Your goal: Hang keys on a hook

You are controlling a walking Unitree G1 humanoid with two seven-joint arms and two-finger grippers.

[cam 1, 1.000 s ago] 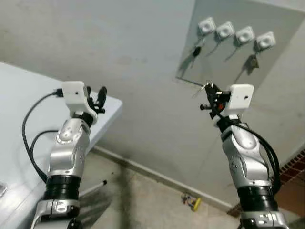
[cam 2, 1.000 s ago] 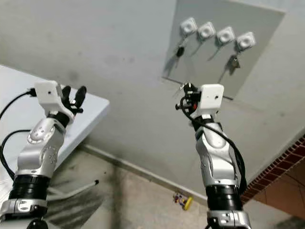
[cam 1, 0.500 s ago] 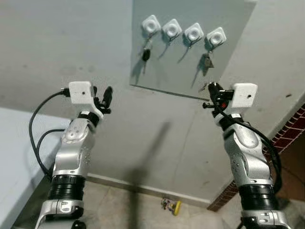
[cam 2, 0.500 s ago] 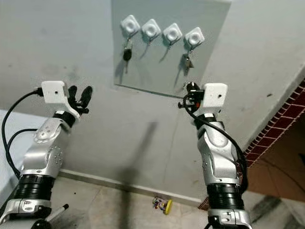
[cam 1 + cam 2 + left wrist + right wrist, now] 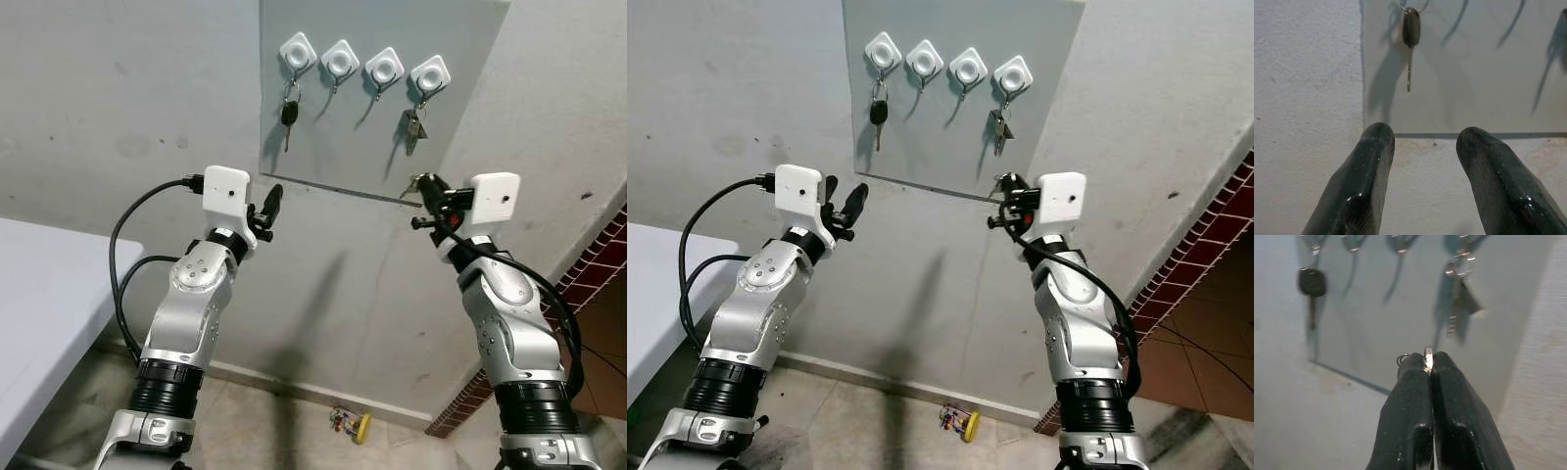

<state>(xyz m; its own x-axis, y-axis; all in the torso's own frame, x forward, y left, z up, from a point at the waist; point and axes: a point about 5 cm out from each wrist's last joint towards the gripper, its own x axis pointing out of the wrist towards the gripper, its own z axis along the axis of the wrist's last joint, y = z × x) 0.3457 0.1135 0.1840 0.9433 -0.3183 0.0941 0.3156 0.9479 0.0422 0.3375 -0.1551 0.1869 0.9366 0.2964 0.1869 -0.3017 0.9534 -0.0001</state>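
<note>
At the far left a pale surface (image 5: 39,323) juts in beside the wall. The left hand (image 5: 269,208) is raised toward the lower left corner of the grey panel (image 5: 460,117), its two fingers (image 5: 1366,171) spread apart and holding nothing. On the panel four white hooks (image 5: 339,61) sit in a row: a black-headed key (image 5: 288,113) hangs from the leftmost, the two middle hooks are bare, and a small bunch of silver keys (image 5: 411,129) hangs from the rightmost. The right hand (image 5: 423,186) is lifted just below the panel's lower edge, under the rightmost hook, its fingers pressed together on a thin metal key (image 5: 1427,358) with a small ring beside it. On the floor by the wall lies a small yellow object (image 5: 350,422).
</note>
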